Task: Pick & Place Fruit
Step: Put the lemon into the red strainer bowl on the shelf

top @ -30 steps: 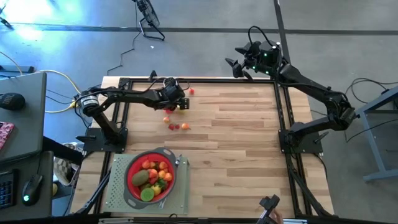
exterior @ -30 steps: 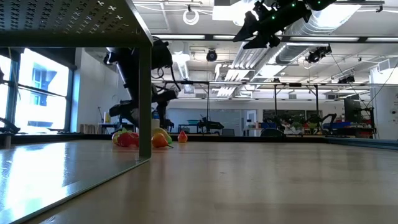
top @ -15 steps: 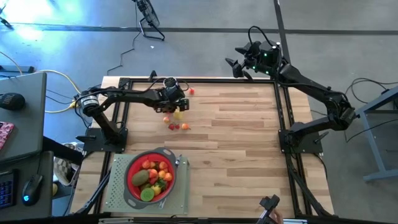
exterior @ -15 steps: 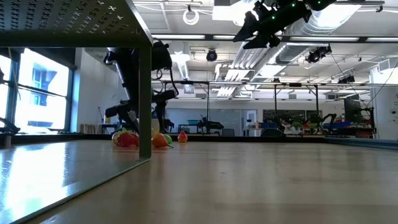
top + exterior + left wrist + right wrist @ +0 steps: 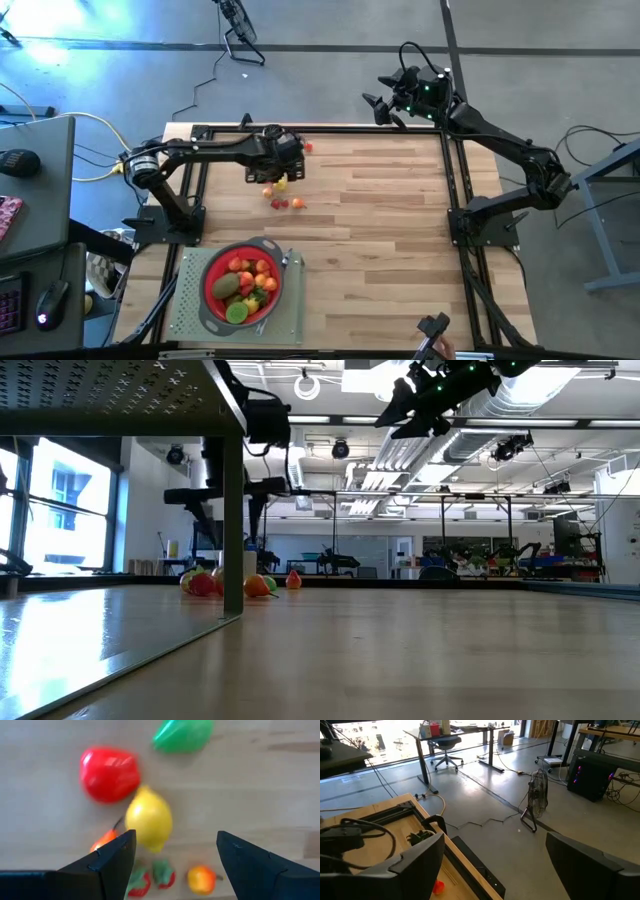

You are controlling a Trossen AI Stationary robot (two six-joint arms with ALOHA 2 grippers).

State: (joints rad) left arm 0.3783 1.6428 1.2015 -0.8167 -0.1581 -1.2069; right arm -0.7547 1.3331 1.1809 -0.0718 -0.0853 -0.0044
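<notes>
1. To do this step well, I centre my left pincer [image 5: 170, 862] over the smooth yellow toy lemon [image 5: 149, 825] and descend straight, keeping clear of the glossy red toy pepper [image 5: 109, 774] touching it.
2. The loose fruit lies on the wooden surface [image 5: 380, 230] near its far edge, well apart from the red grey-rimmed strainer [image 5: 242, 281] that already holds fruit.
3. My left pincer stands part open above the lemon, holding and touching nothing.
4. My right pincer [image 5: 378, 108] waits beyond the surface's far edge, wide, empty.

1. Floor [image 5: 485, 795]: bare grey concrete, cables trailing.
2. Windows [image 5: 60, 500]: daylight at one side.
3. Ceiling: strip lights [image 5: 400, 455], exposed ducts.
4. Furniture: office chair [image 5: 443, 747], desk [image 5: 470, 732], pedestal fan [image 5: 536, 795].
</notes>
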